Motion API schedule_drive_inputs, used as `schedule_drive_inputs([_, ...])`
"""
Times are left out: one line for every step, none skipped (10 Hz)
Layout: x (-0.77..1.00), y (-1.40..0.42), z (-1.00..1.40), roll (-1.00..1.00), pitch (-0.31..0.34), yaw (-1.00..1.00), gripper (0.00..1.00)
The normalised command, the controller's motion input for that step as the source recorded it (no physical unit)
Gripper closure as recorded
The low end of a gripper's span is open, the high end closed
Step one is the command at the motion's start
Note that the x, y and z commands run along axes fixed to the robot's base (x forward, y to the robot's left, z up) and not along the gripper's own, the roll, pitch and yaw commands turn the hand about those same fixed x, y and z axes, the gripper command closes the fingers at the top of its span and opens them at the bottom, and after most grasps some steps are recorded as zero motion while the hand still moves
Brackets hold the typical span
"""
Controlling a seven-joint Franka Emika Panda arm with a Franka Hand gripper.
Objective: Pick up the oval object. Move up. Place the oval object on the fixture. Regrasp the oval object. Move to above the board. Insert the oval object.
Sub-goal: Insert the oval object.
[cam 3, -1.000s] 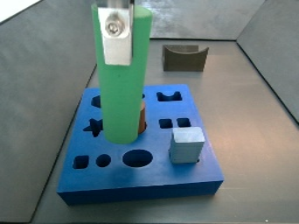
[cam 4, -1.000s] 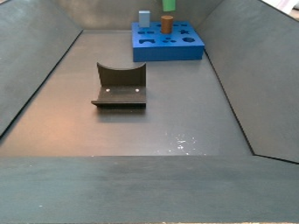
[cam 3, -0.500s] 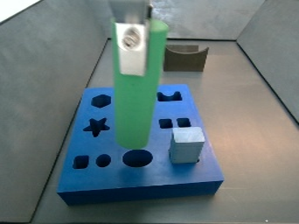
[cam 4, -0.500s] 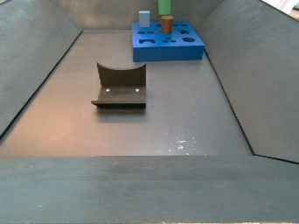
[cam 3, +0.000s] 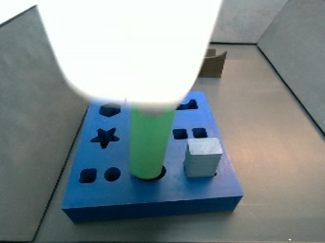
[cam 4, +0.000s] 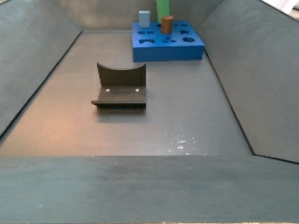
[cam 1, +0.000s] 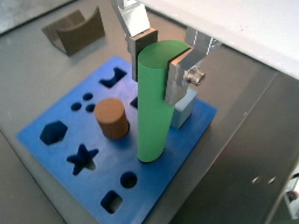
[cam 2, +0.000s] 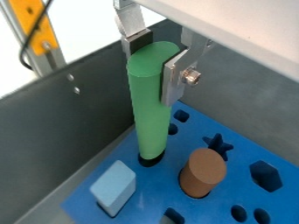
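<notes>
- The gripper [cam 1: 163, 54] clamps the top of the upright green peg [cam 1: 153, 109].
- The peg's lower end sits in a hole of the board [cam 1: 70, 103].
- The fixture [cam 4: 119, 86] stands well apart.

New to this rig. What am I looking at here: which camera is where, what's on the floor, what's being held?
It is one robot arm with a two-finger gripper. Two cameras ride on its wrist and look down past the jaws; two stand fixed beside the bin. The jaws are clamped on the top of the green oval object, upright, its lower end at a hole in the blue board. A brown cylinder and a pale cube also stand on the board. The dark fixture sits apart on the floor. In a side view, the arm's white housing hides the gripper.
</notes>
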Motion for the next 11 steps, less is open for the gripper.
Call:
schedule_drive_inputs([-0.04,0.0,-0.47,0.0,0.0,0.03,1.0])
schedule_drive_inputs([0.05,0.0,-0.41,-0.01,-0.034,0.05,1.0])
schedule_drive_inputs([0.19,0.0,-0.36,-0.03,-0.034,0.04,1.0])
schedule_drive_inputs([0.2,0.0,-0.35,-0.01,-0.036,0.0,1.0])
schedule_drive_inputs([0.34,0.0,-0.31,-0.02,-0.036,0.01,1.0])
schedule_drive_inputs([0.23,0.0,-0.34,0.0,-0.021,0.0,1.0])
schedule_drive_inputs([0.0,0.0,-0.45,0.0,0.0,0.0,1.0])
schedule_drive_inputs([-0.17,-0.05,-0.52,0.07,0.0,0.0,1.0])
schedule_drive_inputs([-0.17,-0.08,-0.55,0.08,0.0,0.0,1.0])
schedule_drive_inputs([-0.15,-0.08,-0.59,0.07,0.0,0.0,1.0])
schedule_drive_inputs([-0.3,-0.02,-0.73,0.05,0.0,-0.07,1.0])
